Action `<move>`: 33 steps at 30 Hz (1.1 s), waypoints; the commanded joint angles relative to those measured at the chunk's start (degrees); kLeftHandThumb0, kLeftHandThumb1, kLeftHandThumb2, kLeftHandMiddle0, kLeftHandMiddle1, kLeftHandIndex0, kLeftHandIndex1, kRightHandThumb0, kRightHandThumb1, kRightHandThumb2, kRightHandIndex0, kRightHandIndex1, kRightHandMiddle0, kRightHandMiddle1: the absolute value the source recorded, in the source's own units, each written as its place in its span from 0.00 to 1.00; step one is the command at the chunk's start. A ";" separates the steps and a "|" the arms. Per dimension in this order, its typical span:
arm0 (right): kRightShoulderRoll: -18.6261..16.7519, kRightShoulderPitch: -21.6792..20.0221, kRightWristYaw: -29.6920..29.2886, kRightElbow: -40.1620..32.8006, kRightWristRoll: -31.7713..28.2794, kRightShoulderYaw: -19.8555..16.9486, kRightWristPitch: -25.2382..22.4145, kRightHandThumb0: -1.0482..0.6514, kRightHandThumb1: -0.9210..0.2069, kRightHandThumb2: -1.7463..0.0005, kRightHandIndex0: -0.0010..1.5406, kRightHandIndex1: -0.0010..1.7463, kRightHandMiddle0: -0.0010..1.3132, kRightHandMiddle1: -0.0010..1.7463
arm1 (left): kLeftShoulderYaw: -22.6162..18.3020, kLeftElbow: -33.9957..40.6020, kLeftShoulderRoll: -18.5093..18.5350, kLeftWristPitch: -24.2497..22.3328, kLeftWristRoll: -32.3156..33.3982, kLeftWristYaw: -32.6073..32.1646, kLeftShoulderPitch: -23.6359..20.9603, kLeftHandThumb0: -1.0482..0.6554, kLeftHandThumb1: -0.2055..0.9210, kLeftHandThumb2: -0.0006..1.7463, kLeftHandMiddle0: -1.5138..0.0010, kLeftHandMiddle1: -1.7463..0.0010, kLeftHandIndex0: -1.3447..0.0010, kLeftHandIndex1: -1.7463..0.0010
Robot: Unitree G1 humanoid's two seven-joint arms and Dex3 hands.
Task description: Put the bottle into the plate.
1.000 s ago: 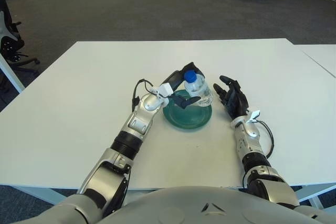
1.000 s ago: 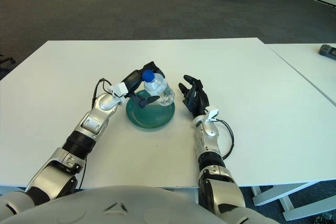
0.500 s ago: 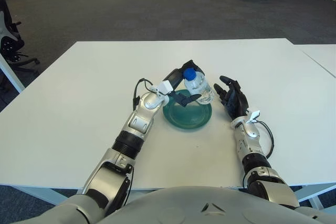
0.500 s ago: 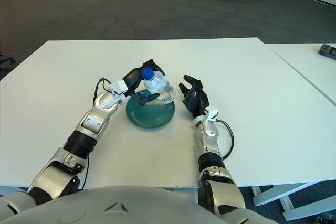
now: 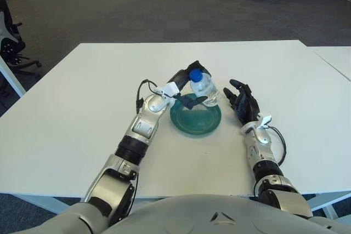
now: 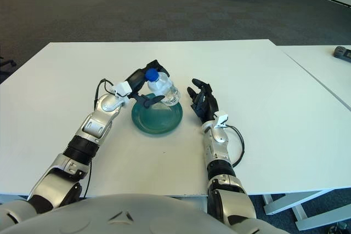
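Note:
A clear plastic bottle [image 5: 204, 88] with a blue cap stands tilted over the far edge of a dark green plate [image 5: 196, 118] in the middle of the white table. My left hand [image 5: 189, 84] is wrapped around the bottle from the left, dark fingers curled on its body. The bottle's base is over the plate's far rim; whether it touches the plate is unclear. My right hand [image 5: 241, 103] shows just right of the plate with its fingers spread and holding nothing.
The white table [image 5: 82, 108] extends wide on both sides. A second table edge [image 6: 329, 64] with a dark object [image 6: 343, 53] lies at the far right. Office chairs [image 5: 11, 36] stand at the far left, boxes and cases at the back.
My left hand has drawn the bottle slightly left and toward the plate's far rim, standing it a bit more upright. The right hand has not moved.

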State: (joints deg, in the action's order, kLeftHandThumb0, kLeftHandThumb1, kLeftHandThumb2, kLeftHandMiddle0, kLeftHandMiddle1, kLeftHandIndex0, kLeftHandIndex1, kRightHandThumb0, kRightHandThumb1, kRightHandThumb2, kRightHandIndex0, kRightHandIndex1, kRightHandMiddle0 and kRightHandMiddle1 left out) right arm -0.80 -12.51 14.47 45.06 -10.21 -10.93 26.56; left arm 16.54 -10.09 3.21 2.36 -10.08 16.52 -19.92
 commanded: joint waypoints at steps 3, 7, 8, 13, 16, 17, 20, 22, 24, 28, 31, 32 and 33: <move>-0.69 2.78 -0.58 2.20 -0.15 0.13 -2.16 0.11 0.00 0.40 0.31 0.01 0.04 0.51 | -0.63 2.48 1.60 -2.85 -1.31 0.85 -4.22 0.35 0.50 0.72 0.23 0.00 0.58 0.00; -0.64 2.87 -0.74 2.29 0.13 0.32 -1.97 0.11 0.00 0.40 0.31 0.01 0.04 0.51 | -0.98 2.86 3.20 -6.23 -1.46 3.23 -7.03 0.35 0.51 0.72 0.23 0.00 0.58 0.00; -0.65 2.92 -0.78 2.31 0.20 0.38 -1.87 0.11 0.00 0.39 0.31 0.01 0.04 0.51 | -1.06 2.81 3.67 -7.02 -1.43 3.95 -7.72 0.35 0.51 0.72 0.23 0.00 0.58 0.00; -0.70 3.13 -0.90 2.25 0.29 0.58 -1.73 0.10 0.00 0.39 0.31 0.01 0.03 0.50 | -1.69 0.91 5.42 -7.79 -0.77 6.27 -10.52 0.35 0.51 0.72 0.24 0.00 0.58 0.00; -0.76 3.31 -0.97 2.09 0.27 0.71 -1.68 0.10 0.00 0.39 0.30 0.01 0.03 0.50 | -1.90 -0.28 6.05 -6.51 -0.68 6.72 -11.15 0.35 0.50 0.72 0.24 0.00 0.58 0.00; -0.76 3.32 -0.99 2.09 0.25 0.75 -1.65 0.10 0.00 0.39 0.30 0.01 0.03 0.50 | -1.94 -0.89 6.32 -5.97 -0.67 6.90 -11.43 0.35 0.50 0.72 0.24 0.00 0.58 0.00; -0.77 3.52 -1.05 1.95 0.30 0.99 -1.37 0.10 0.00 0.39 0.30 0.01 0.03 0.50 | -1.92 -1.67 6.83 -5.29 -0.68 7.29 -11.81 0.35 0.50 0.72 0.24 0.00 0.58 0.00; -0.75 3.62 -1.20 1.90 0.48 1.21 -1.01 0.10 0.00 0.39 0.30 0.01 0.02 0.50 | -1.97 -1.95 7.00 -5.24 -0.62 7.49 -11.96 0.35 0.50 0.72 0.24 0.00 0.57 0.00; -0.71 3.64 -1.36 1.93 0.58 1.36 -0.83 0.10 0.00 0.39 0.30 0.01 0.02 0.50 | -2.07 -2.30 7.13 -5.11 -0.53 7.66 -12.09 0.35 0.50 0.72 0.24 0.00 0.57 0.00; -0.72 3.90 -2.16 1.56 1.00 1.66 -0.75 0.10 0.00 0.39 0.30 0.01 0.02 0.50 | -2.24 -2.53 7.58 -5.29 -0.50 8.34 -12.15 0.35 0.50 0.73 0.24 0.00 0.57 0.00; -0.73 4.01 -2.44 1.30 1.05 1.74 -1.04 0.10 0.00 0.39 0.31 0.01 0.03 0.51 | -2.28 -2.66 7.78 -5.35 -0.51 8.66 -12.20 0.35 0.49 0.73 0.24 0.00 0.57 0.00; -0.73 4.03 -2.49 1.25 1.04 1.77 -1.12 0.10 0.00 0.39 0.31 0.01 0.03 0.51 | -2.29 -2.70 7.80 -5.36 -0.52 8.71 -12.21 0.35 0.49 0.73 0.24 0.00 0.57 0.00; -0.72 4.02 -2.51 1.20 0.98 1.78 -1.30 0.10 0.00 0.39 0.31 0.01 0.03 0.51 | -2.29 -2.81 7.84 -5.62 -0.55 8.80 -12.25 0.35 0.49 0.73 0.24 0.00 0.57 0.00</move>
State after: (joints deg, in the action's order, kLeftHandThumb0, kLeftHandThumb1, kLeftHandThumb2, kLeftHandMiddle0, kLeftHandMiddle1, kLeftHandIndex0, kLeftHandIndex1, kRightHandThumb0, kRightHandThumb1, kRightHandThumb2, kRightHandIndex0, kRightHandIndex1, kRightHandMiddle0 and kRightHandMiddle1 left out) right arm -0.79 -11.38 12.47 44.24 -9.49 -9.39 27.46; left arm 15.39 -12.80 10.33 -3.66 -11.40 25.16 -30.28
